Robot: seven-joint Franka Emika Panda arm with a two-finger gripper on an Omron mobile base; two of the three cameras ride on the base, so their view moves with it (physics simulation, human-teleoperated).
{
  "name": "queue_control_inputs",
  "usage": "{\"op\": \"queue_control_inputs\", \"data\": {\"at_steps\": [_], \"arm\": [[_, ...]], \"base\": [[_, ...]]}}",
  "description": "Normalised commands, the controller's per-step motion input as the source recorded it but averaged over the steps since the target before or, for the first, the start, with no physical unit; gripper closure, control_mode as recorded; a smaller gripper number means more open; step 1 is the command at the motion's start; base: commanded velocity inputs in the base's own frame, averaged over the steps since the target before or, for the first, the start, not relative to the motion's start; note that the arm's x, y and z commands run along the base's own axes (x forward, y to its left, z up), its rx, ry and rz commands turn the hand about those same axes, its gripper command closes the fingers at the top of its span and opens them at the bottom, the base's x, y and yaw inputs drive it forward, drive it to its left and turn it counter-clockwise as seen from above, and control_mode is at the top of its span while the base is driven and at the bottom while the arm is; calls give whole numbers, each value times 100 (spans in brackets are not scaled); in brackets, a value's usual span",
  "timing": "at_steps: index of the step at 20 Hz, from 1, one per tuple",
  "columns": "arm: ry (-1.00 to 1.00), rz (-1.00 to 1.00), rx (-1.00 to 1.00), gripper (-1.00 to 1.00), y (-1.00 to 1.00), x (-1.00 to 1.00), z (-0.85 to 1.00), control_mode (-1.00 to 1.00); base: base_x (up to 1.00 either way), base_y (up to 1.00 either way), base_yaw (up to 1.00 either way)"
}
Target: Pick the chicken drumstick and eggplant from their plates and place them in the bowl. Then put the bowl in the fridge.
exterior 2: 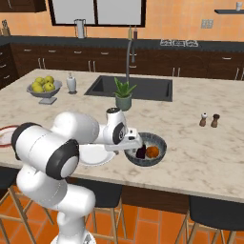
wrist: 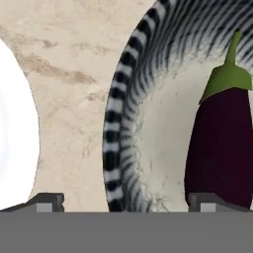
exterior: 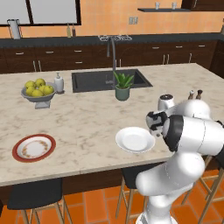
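Observation:
The dark streaked bowl (exterior 2: 161, 143) sits near the counter's front edge, holding the dark purple eggplant (exterior 2: 141, 152) and the orange-brown chicken drumstick (exterior 2: 152, 151). My gripper (exterior 2: 132, 144) is down at the bowl's left rim and open. In the hand view the striped bowl rim (wrist: 117, 123) runs between the two fingertips (wrist: 49, 200); the right tip sits inside, at the eggplant (wrist: 222, 143). The plain white plate (exterior: 134, 140) (exterior 2: 95, 155) (wrist: 15, 123) lies bare just left of the bowl. The red-rimmed plate (exterior: 34, 147) lies bare at the far left. The fridge is out of view.
A pedestal bowl of lemons (exterior: 38, 92) and a soap bottle (exterior: 58, 82) stand at the back left. A potted plant (exterior 2: 123, 94) stands before the sink (exterior: 109, 80). Salt and pepper shakers (exterior 2: 209, 119) are to the right. Stools (exterior: 37, 194) stand under the counter edge.

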Motion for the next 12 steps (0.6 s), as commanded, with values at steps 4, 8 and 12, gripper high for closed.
{"op": "queue_control_inputs", "data": {"at_steps": [4, 8, 12], "arm": [[-7, 6, 0, -100, -10, 20, -28, -100], [-13, 8, 0, 100, 0, 5, -30, -100], [-10, 10, 0, 100, 0, -4, -15, -100]], "base": [[0, 0, 0], [0, 0, 0], [0, 0, 0]]}}
